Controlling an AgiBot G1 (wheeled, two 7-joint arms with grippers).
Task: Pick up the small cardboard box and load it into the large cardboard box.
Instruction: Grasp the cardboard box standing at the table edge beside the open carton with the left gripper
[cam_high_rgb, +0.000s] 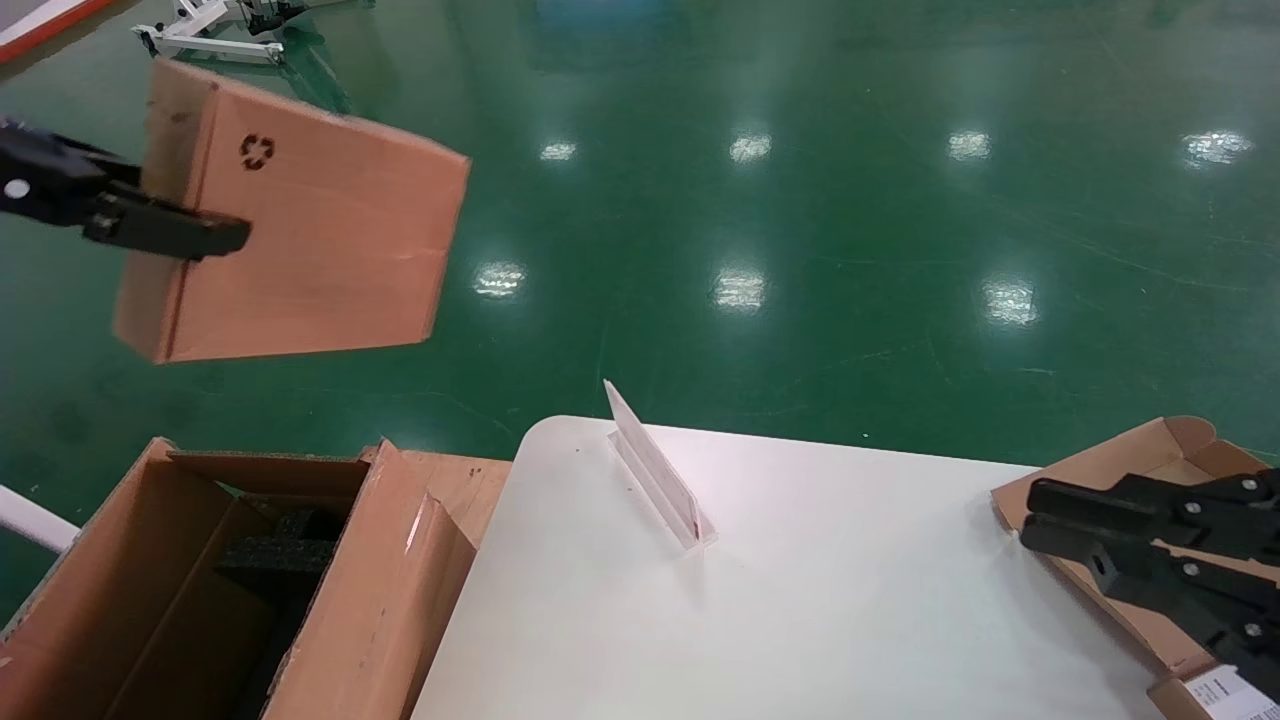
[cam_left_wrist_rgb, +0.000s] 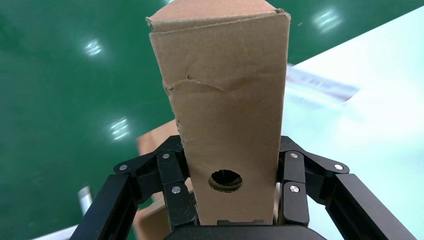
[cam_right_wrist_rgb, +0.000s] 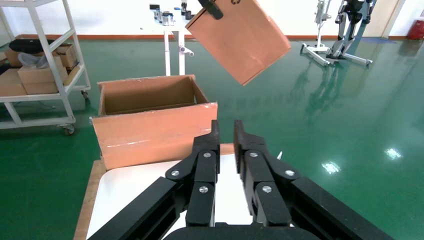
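The small cardboard box (cam_high_rgb: 320, 240) is slim, plain and brown, with a black recycling symbol. It hangs tilted in the air at the upper left, above and beyond the large cardboard box (cam_high_rgb: 400, 560). My left gripper (cam_high_rgb: 215, 230) is shut on its near end. In the left wrist view the fingers (cam_left_wrist_rgb: 172, 175) clamp both sides of the small box (cam_left_wrist_rgb: 225, 115) by its round punched hole. The large box stands open beside the table's left edge, with black foam (cam_high_rgb: 285, 550) inside. My right gripper (cam_high_rgb: 1030, 510) hovers shut and empty at the table's right. It also shows in the right wrist view (cam_right_wrist_rgb: 226, 130).
A white table (cam_high_rgb: 800, 600) carries a clear sign holder (cam_high_rgb: 655, 470) near its far edge. A flat brown cardboard piece (cam_high_rgb: 1130, 470) with a white label (cam_high_rgb: 1220, 690) lies under the right gripper. A wheeled shelf cart (cam_right_wrist_rgb: 40, 65) stands beyond the large box (cam_right_wrist_rgb: 150, 135).
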